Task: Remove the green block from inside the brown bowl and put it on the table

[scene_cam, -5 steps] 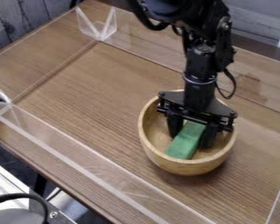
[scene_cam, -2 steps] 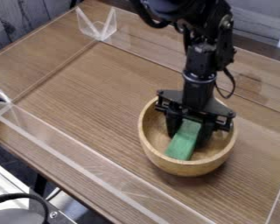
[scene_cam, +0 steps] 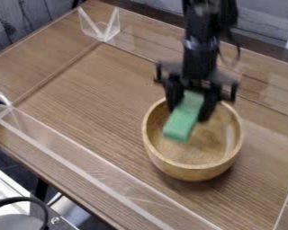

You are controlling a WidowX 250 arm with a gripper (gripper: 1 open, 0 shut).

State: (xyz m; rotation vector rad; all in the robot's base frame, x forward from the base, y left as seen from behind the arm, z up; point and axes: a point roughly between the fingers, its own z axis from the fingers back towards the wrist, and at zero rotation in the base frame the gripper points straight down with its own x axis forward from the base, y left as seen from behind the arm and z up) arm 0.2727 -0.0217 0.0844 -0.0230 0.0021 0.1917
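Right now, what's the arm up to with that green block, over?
Tool shut on green block, blurred. Block raised above brown bowl, not yet on table. Bowl's near rim unobstructed.

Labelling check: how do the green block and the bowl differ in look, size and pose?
Colour: the block is green, the bowl light brown.
Shape: the block is a straight-sided bar, the bowl round and open on top.
Size: the block is much narrower than the bowl.
Pose: the block is up in the hand, slanted; the bowl sits upright on the table.
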